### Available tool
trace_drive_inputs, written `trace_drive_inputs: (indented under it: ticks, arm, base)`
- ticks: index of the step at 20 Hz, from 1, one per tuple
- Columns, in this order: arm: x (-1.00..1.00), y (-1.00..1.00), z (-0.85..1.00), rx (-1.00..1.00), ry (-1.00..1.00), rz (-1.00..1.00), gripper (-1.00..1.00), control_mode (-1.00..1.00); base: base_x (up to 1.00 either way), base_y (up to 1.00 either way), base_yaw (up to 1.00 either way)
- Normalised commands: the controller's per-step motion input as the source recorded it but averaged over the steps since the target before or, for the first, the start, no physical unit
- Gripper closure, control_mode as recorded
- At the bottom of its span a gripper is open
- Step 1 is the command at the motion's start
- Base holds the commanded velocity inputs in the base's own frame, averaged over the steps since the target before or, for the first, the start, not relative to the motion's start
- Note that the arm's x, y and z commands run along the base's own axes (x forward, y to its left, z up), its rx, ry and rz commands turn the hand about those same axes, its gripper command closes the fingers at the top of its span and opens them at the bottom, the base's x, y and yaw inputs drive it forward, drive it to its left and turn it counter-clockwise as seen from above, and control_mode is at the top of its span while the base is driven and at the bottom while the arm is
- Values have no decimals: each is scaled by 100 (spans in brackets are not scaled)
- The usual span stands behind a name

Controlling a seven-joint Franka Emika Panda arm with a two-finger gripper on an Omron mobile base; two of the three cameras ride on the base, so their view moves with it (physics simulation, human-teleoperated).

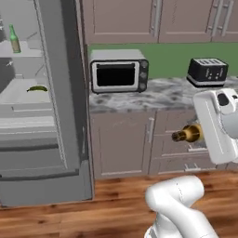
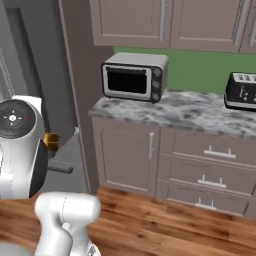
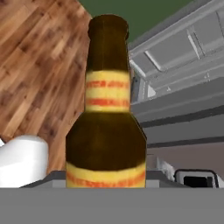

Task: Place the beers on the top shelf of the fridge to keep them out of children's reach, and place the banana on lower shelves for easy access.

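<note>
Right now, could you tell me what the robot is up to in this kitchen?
The arm is carrying the amber beer bottle, held in its gripper with the neck pointing sideways towards the open fridge, in front of the counter cabinets. The green beer bottle already stands on the top shelf, and the banana lies on a lower shelf. So the amber bottle is the last item left to put away. A toaster oven and toaster sit on the counter.

The fridge stands open left of the counter. Inside it, one bottle stands on the top shelf — the banana lies on a lower shelf. On the counter, the microwave sits left of the toaster.
</note>
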Motion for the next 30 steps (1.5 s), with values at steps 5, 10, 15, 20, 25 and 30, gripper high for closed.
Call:
trace_drive_inputs:
  ticks: [5, 10, 15, 20, 25, 30]
  arm:
    - [0, 0, 0, 0, 0, 0, 100, 100]
    - [0, 0, 0, 0, 0, 0, 100, 100]
    - [0, 0, 0, 0, 0, 0, 100, 100]
    - [0, 0, 0, 0, 0, 0, 100, 100]
    - [0, 0, 0, 0, 0, 0, 100, 100]
    - [0, 0, 0, 0, 0, 0, 100, 100]
  base:
    - [-42, 96, 28]
    - [-6, 91, 31]
    - [34, 77, 19]
    - [59, 65, 17]
    - [60, 31, 7]
    - [56, 1, -17]
